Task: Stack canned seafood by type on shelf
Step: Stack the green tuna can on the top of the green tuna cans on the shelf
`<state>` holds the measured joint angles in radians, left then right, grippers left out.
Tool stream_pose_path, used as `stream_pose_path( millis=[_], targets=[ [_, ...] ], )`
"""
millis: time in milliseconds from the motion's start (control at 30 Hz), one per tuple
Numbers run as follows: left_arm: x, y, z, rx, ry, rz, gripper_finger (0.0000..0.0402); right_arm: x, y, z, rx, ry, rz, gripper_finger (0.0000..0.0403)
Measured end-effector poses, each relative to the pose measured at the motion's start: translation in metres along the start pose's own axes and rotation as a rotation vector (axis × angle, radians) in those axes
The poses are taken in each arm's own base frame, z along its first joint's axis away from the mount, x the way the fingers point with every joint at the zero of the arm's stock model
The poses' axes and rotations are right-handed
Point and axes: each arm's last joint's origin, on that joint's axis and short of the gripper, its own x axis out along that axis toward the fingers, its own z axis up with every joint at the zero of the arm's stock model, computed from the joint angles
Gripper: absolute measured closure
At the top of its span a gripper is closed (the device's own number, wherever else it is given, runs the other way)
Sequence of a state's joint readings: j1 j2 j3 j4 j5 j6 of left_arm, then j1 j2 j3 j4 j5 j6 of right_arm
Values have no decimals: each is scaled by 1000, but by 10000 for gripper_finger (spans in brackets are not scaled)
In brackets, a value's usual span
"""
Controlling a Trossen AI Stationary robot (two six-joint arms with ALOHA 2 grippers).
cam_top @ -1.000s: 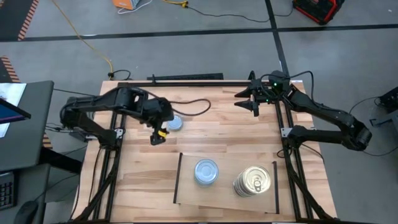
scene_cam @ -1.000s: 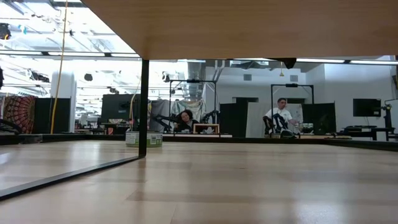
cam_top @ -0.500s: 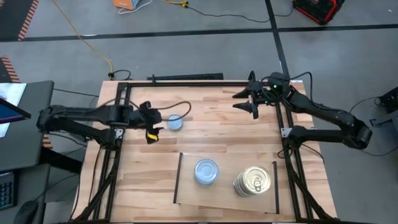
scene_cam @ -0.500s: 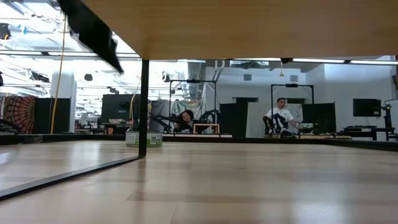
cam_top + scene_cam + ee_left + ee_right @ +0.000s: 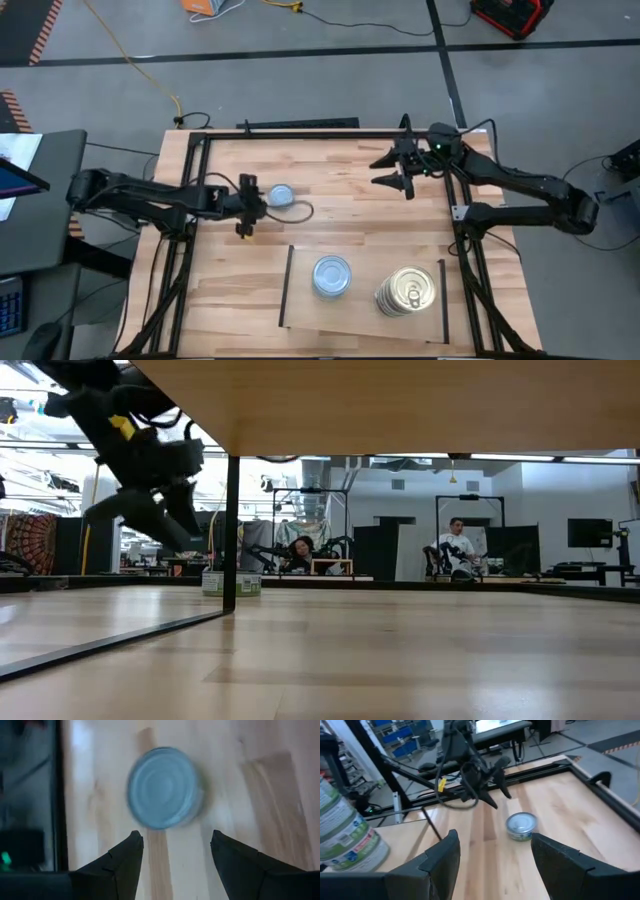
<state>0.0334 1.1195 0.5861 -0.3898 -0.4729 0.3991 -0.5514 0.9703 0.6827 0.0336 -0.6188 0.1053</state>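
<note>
Covering the plank-striped wooden tabletop (image 5: 330, 215) inside a black frame, pale boards run side to side; grey floor with cables lies around it. One silvery-blue tin (image 5: 281, 195) sits alone on the planks, well apart from the shelf (image 5: 362, 318), which carries a silvery-blue stack (image 5: 331, 276) and a gold-lidded stack (image 5: 406, 291). Just beside that lone tin, the left gripper (image 5: 244, 206) hovers, fingers parted and empty. Farther from the tin, toward the opposite frame rail, the right gripper (image 5: 398, 168) hangs spread, holding nothing. Beyond the table, two people sit in a workshop.
</note>
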Motion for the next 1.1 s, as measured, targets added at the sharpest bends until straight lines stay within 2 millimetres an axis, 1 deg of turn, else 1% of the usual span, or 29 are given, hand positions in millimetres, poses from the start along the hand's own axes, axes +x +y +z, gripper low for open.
stream_pose_path(
  millis=[67, 133, 300, 467, 533, 600, 667, 733, 967, 1000, 1100],
  targets=[
    [6, -4, 2, 116, 0, -38, 180, 2, 4, -1, 2, 5, 13, 133],
    [14, -7, 5, 196, -12, -56, 180, 5, 7, -2, 1, 13, -1, 133],
    [36, -15, 14, 355, -15, -15, 180, 11, 16, -5, -1, 34, -29, 133],
    [56, -23, 15, 462, 25, -7, 180, 14, 22, -8, 21, 63, -2, 133],
    [63, -27, 13, 480, 60, -9, 183, 15, 25, -10, 26, 81, 6, 133],
    [68, -28, 12, 476, 91, 13, 194, 16, 27, -11, 34, 93, 14, 133],
    [72, -29, 11, 454, 122, 35, 215, 17, 29, -12, 38, 96, 4, 133],
    [75, -29, 10, 421, 135, 50, 244, 18, 31, -12, 35, 97, -6, 133],
    [75, -29, 10, 363, 134, 55, 380, 20, 34, -12, 26, 88, -32, 133],
    [74, -29, 9, 357, 137, 47, 390, 20, 34, -12, 26, 88, -32, 133],
    [74, -30, 6, 333, 164, 33, 395, 20, 34, -12, 26, 89, -32, 133]
  ],
)
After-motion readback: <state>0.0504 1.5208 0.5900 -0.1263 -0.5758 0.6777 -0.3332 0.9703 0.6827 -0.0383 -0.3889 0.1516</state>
